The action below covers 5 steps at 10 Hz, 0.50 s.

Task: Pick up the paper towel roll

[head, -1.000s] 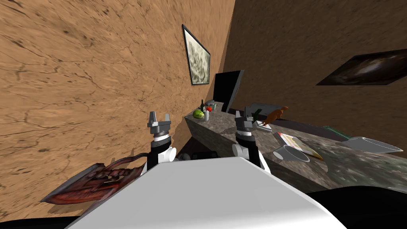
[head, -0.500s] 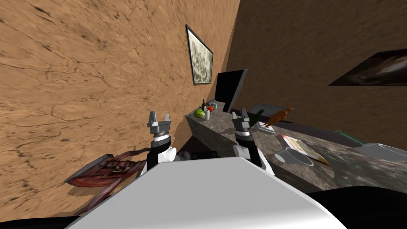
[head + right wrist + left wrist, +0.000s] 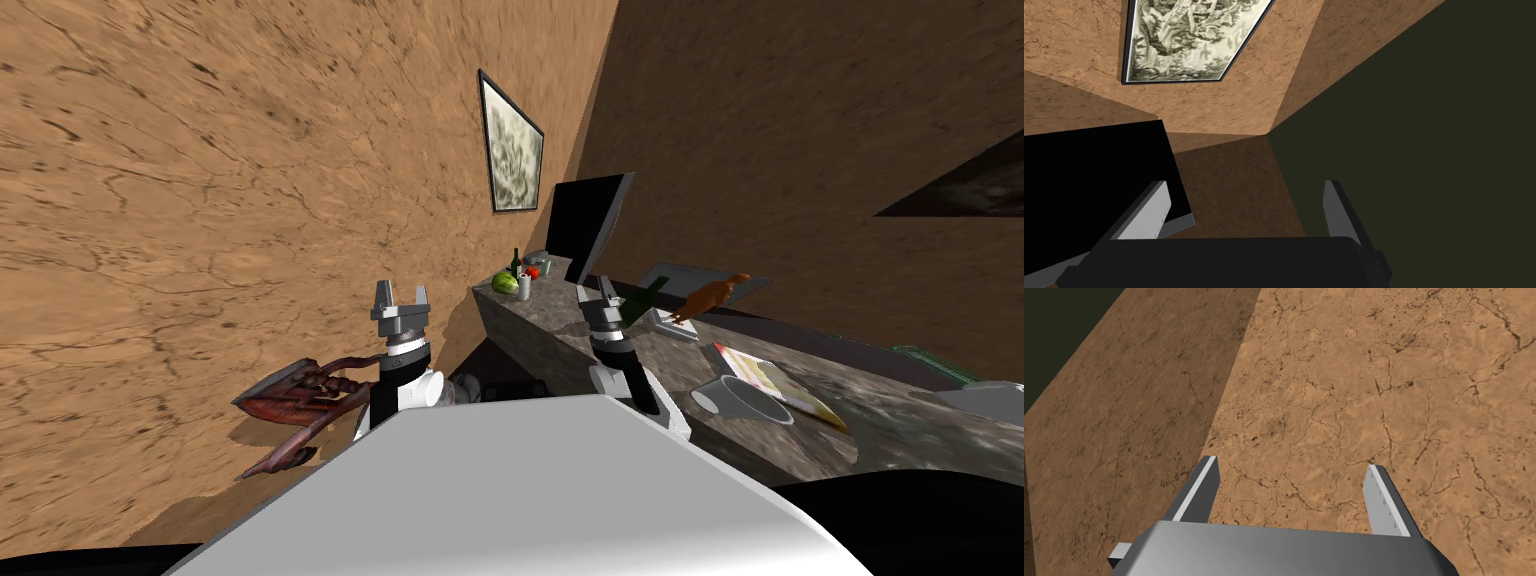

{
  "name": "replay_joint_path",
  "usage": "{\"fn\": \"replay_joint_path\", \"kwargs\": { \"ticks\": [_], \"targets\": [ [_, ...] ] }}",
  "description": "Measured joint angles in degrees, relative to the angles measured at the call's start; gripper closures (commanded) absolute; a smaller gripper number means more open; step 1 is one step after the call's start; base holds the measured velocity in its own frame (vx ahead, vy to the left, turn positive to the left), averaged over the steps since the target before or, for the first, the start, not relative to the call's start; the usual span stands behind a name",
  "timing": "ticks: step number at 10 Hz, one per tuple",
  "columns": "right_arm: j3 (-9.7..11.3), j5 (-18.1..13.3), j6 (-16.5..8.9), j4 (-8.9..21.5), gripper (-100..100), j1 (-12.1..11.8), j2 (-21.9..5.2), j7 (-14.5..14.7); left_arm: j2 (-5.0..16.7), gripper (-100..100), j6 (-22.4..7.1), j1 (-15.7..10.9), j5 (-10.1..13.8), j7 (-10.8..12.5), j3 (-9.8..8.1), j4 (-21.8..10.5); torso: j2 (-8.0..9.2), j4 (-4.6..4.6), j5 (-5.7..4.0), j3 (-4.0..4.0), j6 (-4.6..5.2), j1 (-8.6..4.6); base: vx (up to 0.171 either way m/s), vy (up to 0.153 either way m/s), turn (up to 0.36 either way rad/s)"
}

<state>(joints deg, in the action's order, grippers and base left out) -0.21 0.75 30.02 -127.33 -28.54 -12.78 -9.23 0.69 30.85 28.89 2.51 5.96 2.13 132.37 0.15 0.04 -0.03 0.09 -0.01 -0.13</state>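
The left hand [image 3: 401, 298] hung just left of the frame's centre before the brown wall [image 3: 200, 200]. The right hand [image 3: 606, 296] hung just right of centre over the tabletop [image 3: 560, 335]. Both had their fingers spread wide and held nothing. Above the gap between them, a small pale cylinder [image 3: 523, 289] stood upright beside a watermelon [image 3: 505, 284]. Whether it was the paper towel roll could not be told.

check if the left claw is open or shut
Open: the left claw shows its two fingers standing wide apart in the left wrist view, gripping nothing.
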Motion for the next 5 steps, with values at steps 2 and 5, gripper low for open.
{"fn": "replay_joint_path", "kwargs": {
  "ticks": [2, 5],
  "targets": [
    [0.4, 0.7, 0.3, 1.4, -100, 0.6, -2.0, -2.8, 0.0, 0, 0.0, 0.0, 0.0, 0.0, 0.00, 0.0, -0.01, 0.00, 0.00, 0.00, 0.02, 0.00, -0.045, -0.023, 0.094],
    [0.8, 2.0, 0.9, 3.4, -100, 1.4, -5.1, -7.4, 0.0, 0, 0.0, 0.0, 0.0, 0.0, 0.00, 0.0, 0.04, 0.01, 0.00, 0.03, 0.03, -0.01, -0.058, -0.028, 0.134]
  ]
}}
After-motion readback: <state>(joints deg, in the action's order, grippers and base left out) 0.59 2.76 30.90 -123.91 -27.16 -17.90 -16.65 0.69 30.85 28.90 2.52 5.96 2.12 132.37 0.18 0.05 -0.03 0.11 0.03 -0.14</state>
